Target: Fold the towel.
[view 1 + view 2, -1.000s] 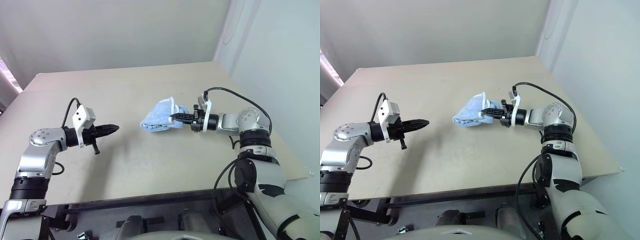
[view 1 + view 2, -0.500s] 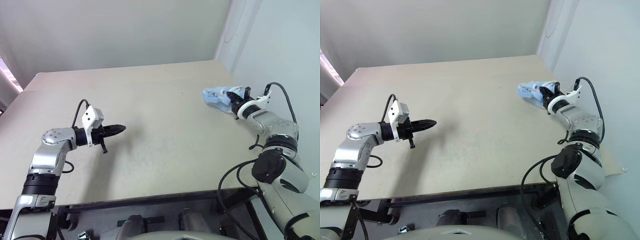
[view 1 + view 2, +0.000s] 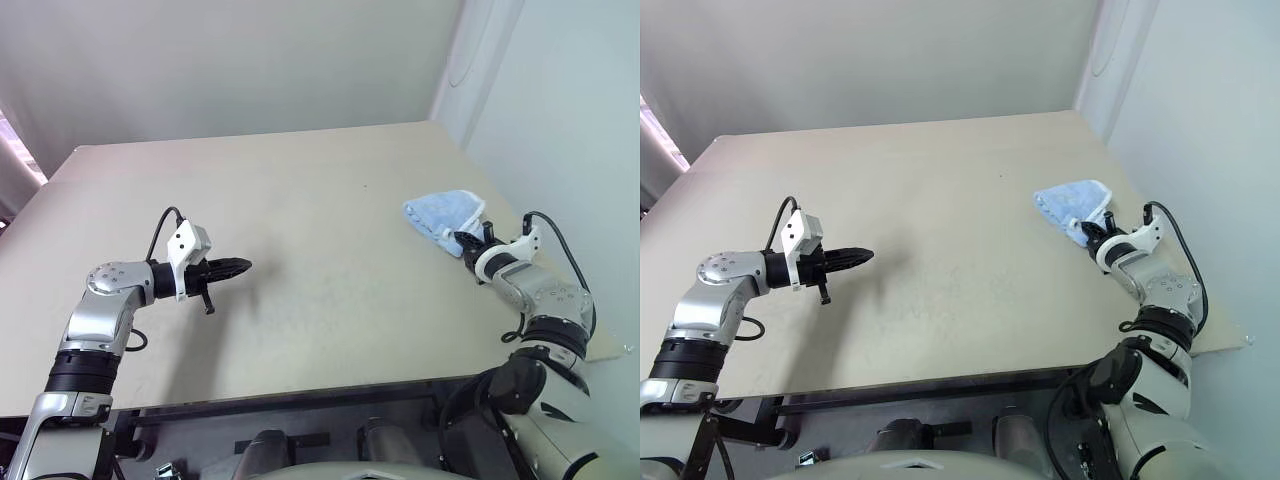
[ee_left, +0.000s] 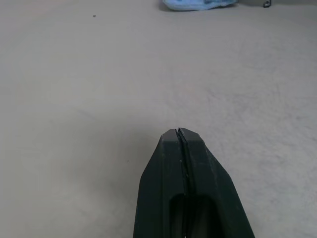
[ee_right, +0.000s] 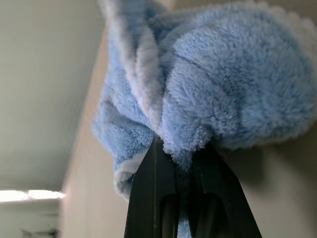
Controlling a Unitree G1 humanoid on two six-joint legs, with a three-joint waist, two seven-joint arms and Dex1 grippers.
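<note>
Beige table, white walls; R fingers pinching towel at right edge; L fingers pressed together.

Silver jointed arms, black cables, black grippers (white wrist housings)

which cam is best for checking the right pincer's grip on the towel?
Right wrist view: the towel bunches up close, pinched between the right pincer fingers. Both eye views show the whole towel lying near the table edge, the grip tiny. Left wrist view catches a distant sliver.
</note>
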